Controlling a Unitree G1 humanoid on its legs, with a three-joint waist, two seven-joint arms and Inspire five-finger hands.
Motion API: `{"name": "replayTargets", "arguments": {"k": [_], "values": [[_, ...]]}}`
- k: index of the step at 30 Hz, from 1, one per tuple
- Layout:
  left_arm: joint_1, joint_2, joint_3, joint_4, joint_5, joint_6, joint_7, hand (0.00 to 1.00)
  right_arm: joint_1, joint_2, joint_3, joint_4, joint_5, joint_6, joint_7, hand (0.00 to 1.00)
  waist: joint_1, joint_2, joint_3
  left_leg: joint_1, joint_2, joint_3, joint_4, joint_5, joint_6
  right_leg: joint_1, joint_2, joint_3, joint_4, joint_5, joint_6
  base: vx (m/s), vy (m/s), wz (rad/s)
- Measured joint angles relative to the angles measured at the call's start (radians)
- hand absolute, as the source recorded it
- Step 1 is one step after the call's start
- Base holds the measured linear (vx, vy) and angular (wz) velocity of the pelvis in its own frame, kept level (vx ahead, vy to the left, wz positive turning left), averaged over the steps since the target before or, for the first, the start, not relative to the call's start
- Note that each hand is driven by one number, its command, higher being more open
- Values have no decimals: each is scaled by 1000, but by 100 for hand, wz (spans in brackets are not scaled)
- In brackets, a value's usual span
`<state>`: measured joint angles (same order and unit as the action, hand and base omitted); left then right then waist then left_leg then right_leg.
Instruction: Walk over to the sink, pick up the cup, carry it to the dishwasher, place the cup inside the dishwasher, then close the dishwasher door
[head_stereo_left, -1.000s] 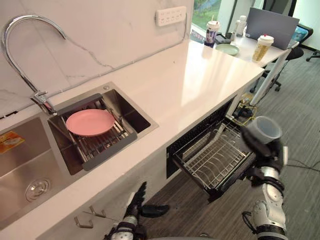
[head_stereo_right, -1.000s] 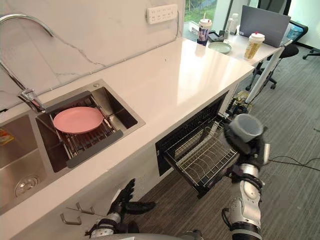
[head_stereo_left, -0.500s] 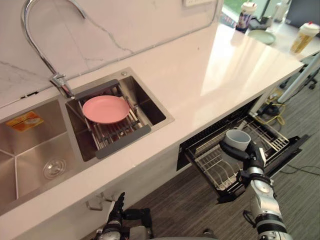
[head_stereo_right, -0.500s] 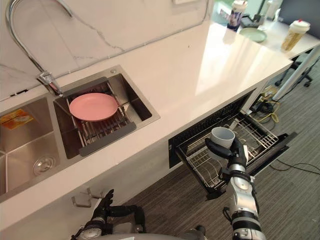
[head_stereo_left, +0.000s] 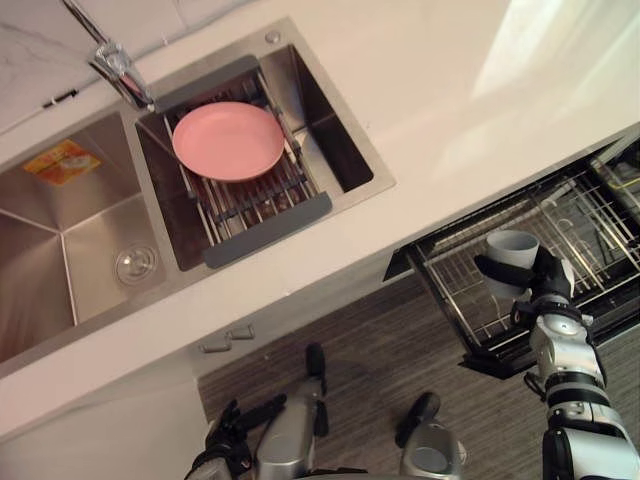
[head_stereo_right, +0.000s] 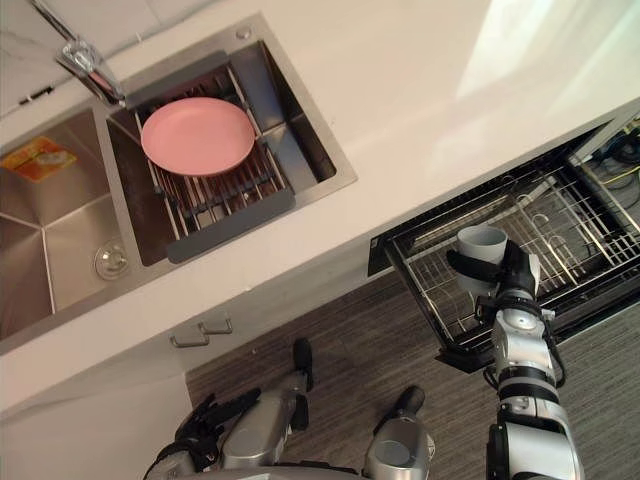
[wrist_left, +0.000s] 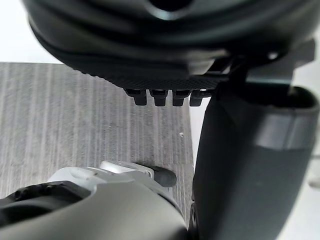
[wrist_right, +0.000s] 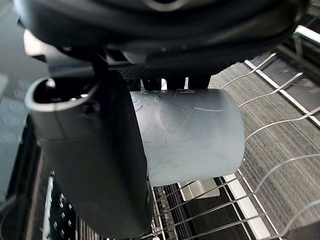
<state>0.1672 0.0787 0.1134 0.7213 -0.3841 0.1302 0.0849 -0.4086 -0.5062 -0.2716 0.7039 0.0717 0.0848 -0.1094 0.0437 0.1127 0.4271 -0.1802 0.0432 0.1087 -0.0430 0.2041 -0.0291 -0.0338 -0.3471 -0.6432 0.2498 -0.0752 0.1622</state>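
Note:
A pale grey cup (head_stereo_left: 512, 252) stands upright in my right hand (head_stereo_left: 545, 280), whose thumb (wrist_right: 90, 150) and fingers curl round its wall (wrist_right: 187, 135). The cup hangs just over the front left part of the pulled-out wire rack (head_stereo_right: 560, 230) of the open dishwasher under the counter. I cannot tell whether its base touches the wires (wrist_right: 270, 165). My left hand (head_stereo_left: 228, 445) hangs low by the cabinet front, fingers relaxed, holding nothing.
The white counter (head_stereo_left: 450, 90) runs above the dishwasher. A double steel sink (head_stereo_left: 90, 230) at the left holds a pink plate (head_stereo_left: 228, 140) on a drain rack, with the faucet (head_stereo_left: 120, 70) behind. Grey striped floor (head_stereo_left: 380, 350) lies in front.
The camera has tipped down and shifted. My right hand has lowered the cup from high in front of the dishwasher to just above the rack.

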Motion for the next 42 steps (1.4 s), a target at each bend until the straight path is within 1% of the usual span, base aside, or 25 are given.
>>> {"name": "replayTargets", "arguments": {"k": [1, 2, 4, 6, 7, 10, 12, 14, 16, 18, 22, 24, 27, 28, 30, 31, 33, 34, 35, 37, 39, 42], "values": [[-5, 0, 4, -1, 0, 1, 0, 100, -13, -12, 8, 16, -20, 3, 5, 0, 0, 0, 7, -12, -6, -16, 12, 0, 0, -4, -9, 0, 23, -16, 0, -29, -31, 38], [-15, 0, 9, -1, 2, 11, 0, 100, -32, -27, 22, 48, -23, 9, 5, 0, 8, 0, 12, -19, -10, -28, 18, 0, 0, -8, -16, 0, 45, -32, 0, -57, -40, 37], [-25, -1, 14, 0, -5, 22, 0, 100, -68, -42, 46, 103, -22, 12, 5, 0, 26, 1, 14, -36, -12, -36, 27, 0, -1, -27, -24, 1, 72, -48, -1, -78, -47, 19], [-35, 0, 18, 4, -26, 32, 0, 100, -108, -44, 61, 146, -21, 12, 4, 0, 33, 2, 16, -63, -13, -46, 38, 2, -3, -51, -33, -1, 103, -63, -4, -65, -43, 14], [-43, 1, 20, 13, -39, 34, 0, 100, -130, -44, 72, 164, -20, 12, 4, 100, 38, 3, 17, -78, -13, -50, 45, 3, -4, -69, -38, 0, 120, -71, -6, -57, -35, 11], [-72, 3, 32, 45, -64, 38, 1, 100, -169, -50, 94, 194, -15, 23, 32, 100, 44, 4, 33, -96, -18, -68, 54, 7, -7, -85, -47, 3, 153, -92, -8, -75, -46, 19], [-88, 6, 39, 78, -68, 50, 3, 100, -184, -59, 127, 197, 1, 46, 68, 100, 55, 4, 38, -103, -19, -74, 54, 10, -9, -97, -51, 13, 172, -105, -12, -75, -50, 11], [-88, 8, 43, 85, -66, 57, 3, 100, -196, -67, 135, 202, 33, 67, 93, 100, 59, 2, 41, -104, -20, -77, 56, 11, -10, -101, -53, 26, 185, -116, -13, -59, -45, 5], [-95, 13, 43, 108, -55, 57, 3, 100, -209, -78, 158, 210, 58, 92, 123, 100, 59, 1, 42, -103, -19, -76, 56, 12, -11, -106, -52, 38, 193, -123, -14, -65, -54, -1], [-104, 23, 43, 112, -28, 57, 3, 100, -211, -78, 164, 218, 66, 122, 155, 100, 59, -7, 47, -94, -15, -75, 56, 13, -13, -104, -51, 41, 204, -131, -17, -61, -61, -4], [-106, 33, 43, 115, -20, 60, 3, 100, -203, -58, 171, 233, 81, 124, 151, 100, 58, -16, 53, -56, -5, -67, 44, 13, -18, -75, -41, 49, 199, -135, -19, -45, -64, -9], [-106, 41, 42, 116, -18, 63, 3, 100, -169, -20, 174, 224, 111, 99, 111, 100, 56, -21, 53, -22, 8, -58, 44, 6, -28, -42, -23, 62, 174, -134, -18, -38, -64, -15], [-104, 51, 42, 120, -6, 62, 0, 100, -117, 33, 173, 180, 144, 71, 69, 100, 56, -30, 46, 7, 23, -39, 44, -2, -38, -20, -6, 78, 158, -133, -18, -25, -78, -25], [-100, 59, 42, 120, -5, 64, -1, 100, -60, 77, 169, 126, 163, 52, 41, 100, 55, -41, 36, 22, 37, -23, 45, -9, -46, -12, 10, 92, 145, -130, -19, -5, -87, -31], [-96, 61, 42, 119, -5, 64, -1, 100, -10, 110, 159, 82, 169, 35, 16, 100, 51, -47, 27, 30, 46, -16, 51, -16, -50, -3, 21, 97, 131, -125, -20, 15, -62, -23], [-89, 60, 43, 117, -5, 64, -1, 100, 43, 138, 146, 39, 170, 20, -12, 100, 47, -52, 19, 44, 53, -13, 54, -23, -54, 17, 32, 100, 111, -119, -20, 35, -56, -20], [-64, 58, 43, 113, -5, 64, -3, 100, 123, 168, 109, -18, 169, 10, -39, 100, 39, -57, -12, 61, 63, -5, 57, -34, -58, 44, 51, 104, 75, -103, -19, 41, -44, -19], [-47, 55, 43, 110, -4, 64, -5, 100, 158, 179, 87, -50, 168, -5, -52, 100, 33, -59, -26, 71, 68, 3, 57, -40, -59, 57, 61, 109, 52, -93, -18, 44, -24, -32], [-18, 48, 46, 109, 12, 61, -8, 100, 210, 189, 51, -107, 164, -35, -67, 100, 24, -62, -49, 88, 77, 23, 58, -49, -61, 76, 77, 124, 12, -73, -18, 37, -21, -38], [4, 40, 54, 109, 18, 60, -8, 100, 259, 190, 11, -171, 159, -57, -73, 100, 16, -63, -82, 95, 84, 35, 58, -54, -62, 88, 92, 134, -26, -54, -17, 16, -14, -30], [27, 38, 54, 109, 36, 60, -7, 100, 321, 190, -41, -261, 131, -89, -79, 100, -3, -63, -120, 109, 94, 44, 61, -60, -64, 111, 111, 140, -74, -31, -18, -21, -21, -17], [48, 37, 53, 109, 61, 59, -6, 100, 367, 192, -72, -327, 131, -124, -85, 100, -11, -62, -154, 116, 110, 55, 76, -66, -69, 126, 131, 151, -102, -14, -25, -54, -24, -14]]}}
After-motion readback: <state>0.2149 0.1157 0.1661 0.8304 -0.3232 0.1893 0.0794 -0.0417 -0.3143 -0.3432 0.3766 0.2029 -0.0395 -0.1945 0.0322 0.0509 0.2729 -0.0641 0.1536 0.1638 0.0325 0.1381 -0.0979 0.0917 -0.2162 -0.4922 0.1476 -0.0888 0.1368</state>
